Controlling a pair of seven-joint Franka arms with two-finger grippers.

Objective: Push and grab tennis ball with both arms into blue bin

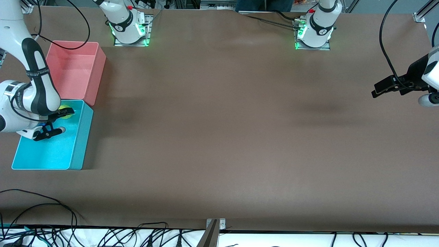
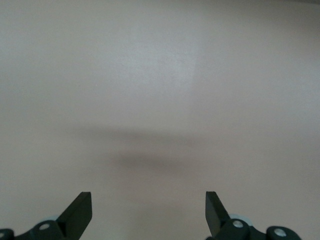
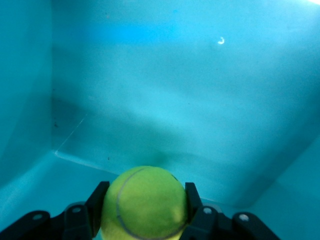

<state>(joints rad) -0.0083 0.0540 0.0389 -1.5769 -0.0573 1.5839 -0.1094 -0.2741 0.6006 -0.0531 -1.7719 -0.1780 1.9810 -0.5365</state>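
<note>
The tennis ball [image 1: 65,113] is a fuzzy yellow-green ball held between the fingers of my right gripper [image 1: 66,118]. That gripper hangs inside the blue bin [image 1: 77,139], near its end next to the pink bin. In the right wrist view the ball [image 3: 145,202] sits gripped between the black fingers [image 3: 192,200], just above the bin's cyan bottom and walls [image 3: 175,90]. My left gripper [image 1: 378,89] waits in the air over bare table at the left arm's end. Its fingers [image 2: 80,212] stand wide apart with nothing between them.
A pink-red bin [image 1: 95,73] stands beside the blue bin, farther from the front camera. Black cables trail over it and along the table's front edge. The brown table [image 1: 223,120] stretches between the two arms.
</note>
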